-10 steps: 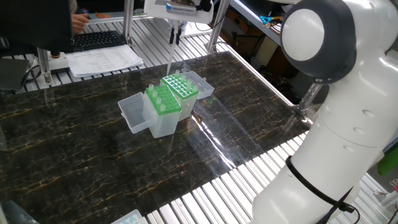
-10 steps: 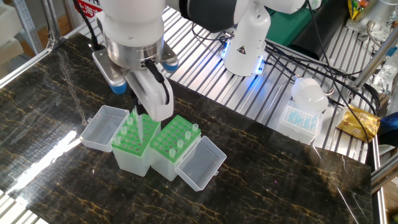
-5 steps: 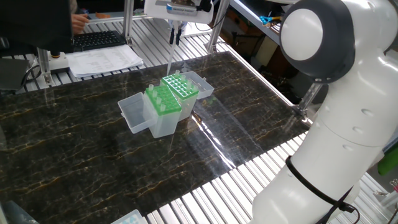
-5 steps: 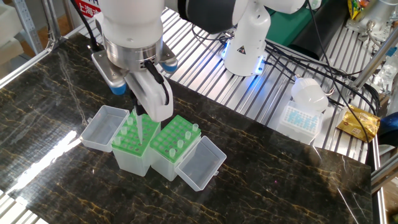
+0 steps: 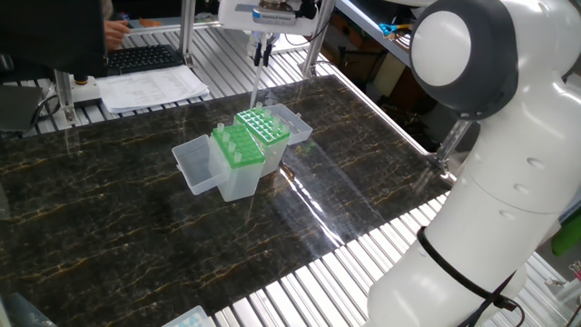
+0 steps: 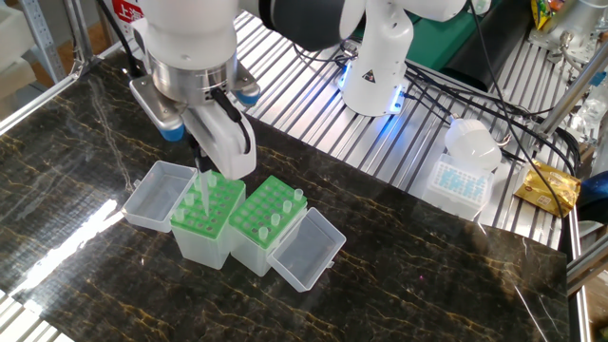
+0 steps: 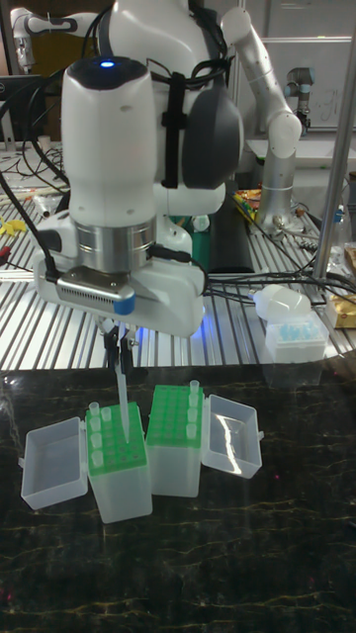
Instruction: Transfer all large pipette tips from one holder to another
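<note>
We have the gripper (image 7: 117, 348) poised above the two racks, its dark fingers (image 7: 112, 341) pinched narrow on the top of one large pipette tip (image 7: 125, 407), which hangs straight down. In the tall fixed view that tip's point sits just over the green top of the left rack (image 7: 112, 440), at about the rack's centre; whether it touches the plate we cannot tell. In the other fixed view the held tip (image 6: 202, 188) shows as a pale sliver just over that same rack (image 6: 211, 207), half lost against the green.

Against half a second ago, the wrist has sunk and drifted toward 10 o'clock in the other fixed view, and the tip has gone down with it. The racks and their open lids have not shifted.

More large pipette tips (image 7: 97, 419) stand in the left rack's holes, and a row of collars pokes up along one edge of the right rack (image 7: 176, 415). We cannot count them: they are clear and blur into the plates. In the one fixed view the gripper (image 5: 260, 50) is cut off at the top edge, the held tip (image 5: 256, 86) only a faint line, and the robot's white body blocks the right side.
</note>
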Robot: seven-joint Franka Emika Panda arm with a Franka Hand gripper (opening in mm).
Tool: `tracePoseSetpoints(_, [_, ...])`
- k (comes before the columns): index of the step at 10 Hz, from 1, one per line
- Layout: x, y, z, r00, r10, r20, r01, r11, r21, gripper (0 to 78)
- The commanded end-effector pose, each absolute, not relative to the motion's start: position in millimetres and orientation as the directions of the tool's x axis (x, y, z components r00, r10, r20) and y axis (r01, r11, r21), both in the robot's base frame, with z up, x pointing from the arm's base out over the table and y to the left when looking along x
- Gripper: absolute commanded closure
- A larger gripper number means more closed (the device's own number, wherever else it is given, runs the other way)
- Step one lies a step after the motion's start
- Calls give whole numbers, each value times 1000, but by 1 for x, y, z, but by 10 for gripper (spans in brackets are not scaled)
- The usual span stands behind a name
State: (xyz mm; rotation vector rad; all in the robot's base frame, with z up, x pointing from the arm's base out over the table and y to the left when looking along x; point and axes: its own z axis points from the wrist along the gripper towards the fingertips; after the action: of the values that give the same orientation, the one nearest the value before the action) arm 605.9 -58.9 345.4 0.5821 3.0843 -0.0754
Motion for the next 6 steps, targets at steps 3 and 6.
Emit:
tracePoseSetpoints(3, [602,-64,336,-935,355,-27,356,934,-43,764])
tracePoseSetpoints(6, [602,-66,334,-934,356,-25,357,933,-40,764])
